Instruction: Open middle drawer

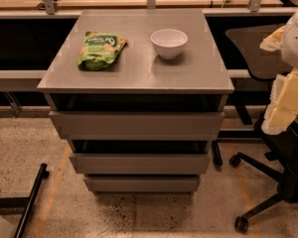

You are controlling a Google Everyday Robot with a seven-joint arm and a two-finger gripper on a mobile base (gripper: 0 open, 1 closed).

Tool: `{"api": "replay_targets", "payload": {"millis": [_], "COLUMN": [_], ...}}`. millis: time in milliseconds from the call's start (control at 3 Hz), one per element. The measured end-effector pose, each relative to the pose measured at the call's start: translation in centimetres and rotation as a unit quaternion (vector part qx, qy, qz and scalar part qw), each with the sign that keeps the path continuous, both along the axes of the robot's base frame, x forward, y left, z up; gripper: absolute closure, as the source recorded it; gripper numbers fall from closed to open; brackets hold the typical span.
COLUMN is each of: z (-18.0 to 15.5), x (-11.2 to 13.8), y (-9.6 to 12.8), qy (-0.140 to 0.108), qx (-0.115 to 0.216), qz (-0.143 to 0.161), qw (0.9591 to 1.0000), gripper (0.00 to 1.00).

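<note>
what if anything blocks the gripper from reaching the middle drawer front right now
Probably nothing. The gripper hangs at the right edge, beside the cabinet, and the middle drawer front faces open floor. The office chair sits off to the right, not across it.

The gripper (284, 102), at the view's right edge, is pale cream-yellow. To its left, the middle drawer (139, 163) has a plain grey front matching the grey cabinet top (139, 71). Up and left of the gripper, the bowl (169, 42) is white, and beyond it the snack bag (100, 49) is bright green with pale print. Below the gripper, the chair (280, 182) is black and the floor (114, 217) speckled beige.
</note>
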State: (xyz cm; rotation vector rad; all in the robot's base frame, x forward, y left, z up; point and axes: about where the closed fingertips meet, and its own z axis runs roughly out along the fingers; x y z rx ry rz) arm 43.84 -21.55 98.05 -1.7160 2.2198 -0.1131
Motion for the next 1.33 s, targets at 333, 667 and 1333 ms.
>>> {"api": "replay_targets", "payload": {"millis": [333, 667, 1333], "z": [0.0, -4.4, -6.1], "x": [0.0, 2.5, 2.4], "y": [0.0, -0.6, -0.3], "qy": [0.0, -0.015, 0.002], "qx": [0.0, -0.017, -0.02], "qz": [0.0, -0.002, 0.006], "qw": [1.0, 0.9997, 0.9998], "gripper": [0.0, 0.0, 0.0]}}
